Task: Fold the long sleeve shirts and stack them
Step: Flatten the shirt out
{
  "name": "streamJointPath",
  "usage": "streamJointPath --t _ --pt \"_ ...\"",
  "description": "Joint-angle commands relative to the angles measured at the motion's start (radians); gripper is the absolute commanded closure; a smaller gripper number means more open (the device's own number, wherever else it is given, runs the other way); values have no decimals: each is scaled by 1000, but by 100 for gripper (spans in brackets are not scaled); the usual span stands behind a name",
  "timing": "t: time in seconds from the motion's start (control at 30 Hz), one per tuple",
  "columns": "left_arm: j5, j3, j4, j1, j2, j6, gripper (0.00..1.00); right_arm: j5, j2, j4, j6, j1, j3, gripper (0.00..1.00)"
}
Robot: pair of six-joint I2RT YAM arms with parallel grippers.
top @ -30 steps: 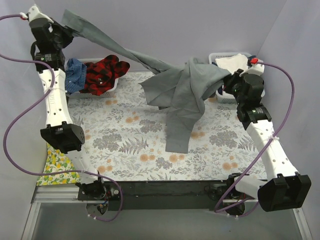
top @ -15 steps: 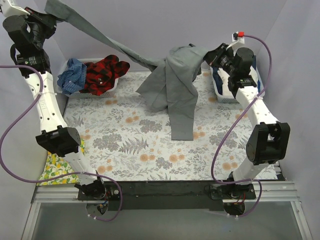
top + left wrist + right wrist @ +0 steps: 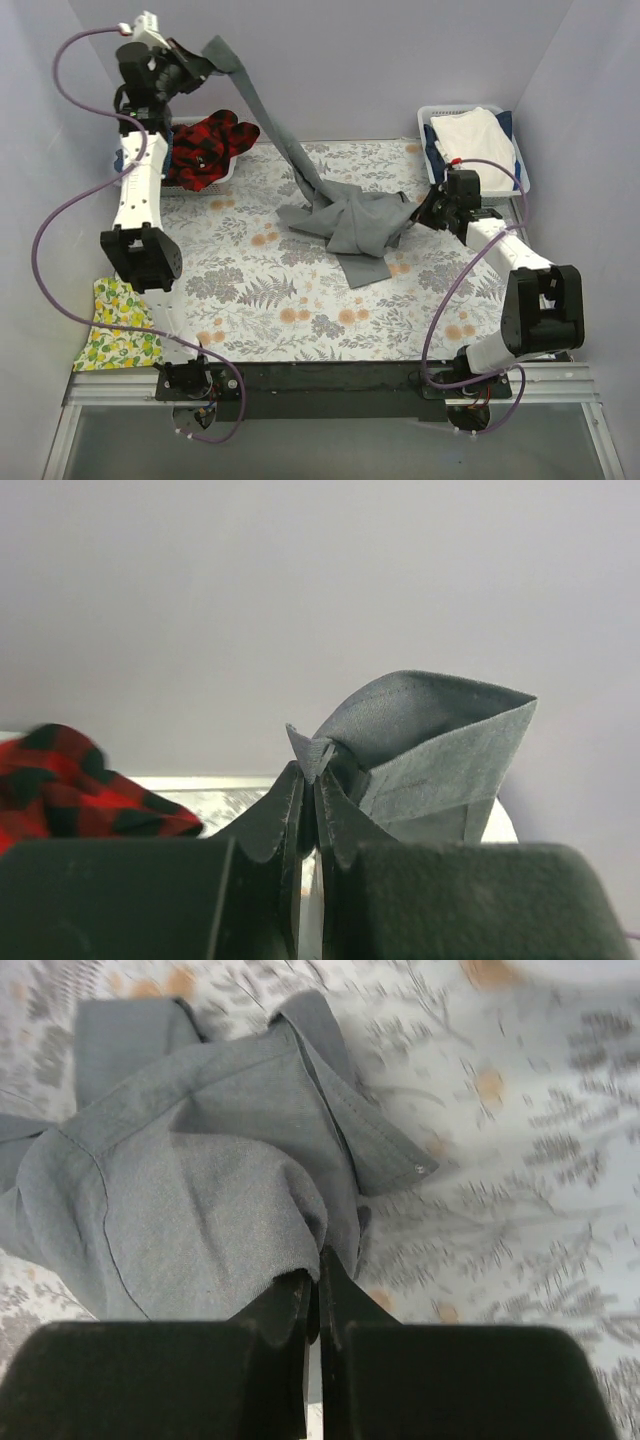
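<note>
The grey long sleeve shirt [image 3: 345,220] lies bunched on the fern-print table cover [image 3: 250,290], right of the middle. One sleeve rises from the heap to the back left, where my left gripper [image 3: 200,62] is shut on its end, high above the table. In the left wrist view the grey cloth [image 3: 430,740] sticks out past the pinched left gripper [image 3: 310,772]. My right gripper [image 3: 420,212] sits low at the heap's right edge. It is shut on a fold of the grey shirt [image 3: 200,1200], seen at the right gripper [image 3: 318,1282] in its wrist view. A red-black plaid shirt [image 3: 205,148] lies in the back-left basket.
A white basket [image 3: 432,160] with pale folded cloth stands at the back right, just behind the right arm. A yellow lemon-print cloth [image 3: 120,325] lies at the table's left edge. Purple walls close in the back and both sides.
The right gripper came down from mid-air to the table and the shirt's body dropped into a heap. The left gripper swung right with the sleeve, still raised.
</note>
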Motion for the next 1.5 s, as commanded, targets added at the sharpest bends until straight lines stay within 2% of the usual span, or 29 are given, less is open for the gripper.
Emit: streamJointPath --t 0.0,0.03,0.17,0.2,0.23,0.33,0.43,0.5,0.6,0.7,0.73,0.83,0.97,1.17,1.47 --pt "-8 41 8 -99 83 49 100 67 -86 -74 37 8 -87 99" --pt "-23 36 4 -168 124 54 100 69 -105 -81 46 17 -120 99" --pt "-59 19 -11 -256 236 92 100 78 -140 -112 55 31 -170 99" --pt "-63 18 -14 -268 259 101 97 79 -145 -117 57 32 -175 99" --pt "-73 15 -17 -288 279 104 87 78 -149 -124 55 32 -177 99" --pt "-111 -1 -51 -299 336 115 39 67 -148 -139 55 32 -169 99" --pt "-206 -5 -149 -299 315 176 22 65 -148 -146 63 32 -154 99" --pt "-288 -36 -215 -299 281 205 17 62 -146 -146 69 34 -148 99" --pt "-323 -118 -296 -299 207 223 14 64 -142 -146 72 32 -138 99" --pt "-265 -236 -335 -300 126 183 14 61 -126 -146 72 32 -126 99" --pt "-231 -334 -339 -300 85 172 14 59 -125 -146 72 32 -121 99" --pt "-188 -517 -326 -320 26 146 16 55 -110 -144 69 34 -106 99" --pt "-119 -664 -273 -345 -57 114 18 46 -96 -144 68 34 -92 99" --pt "-90 -778 -172 -369 -42 35 16 38 -93 -138 62 34 -94 99" --pt "-178 -760 -68 -391 57 -18 20 10 -91 -127 49 34 -94 99"
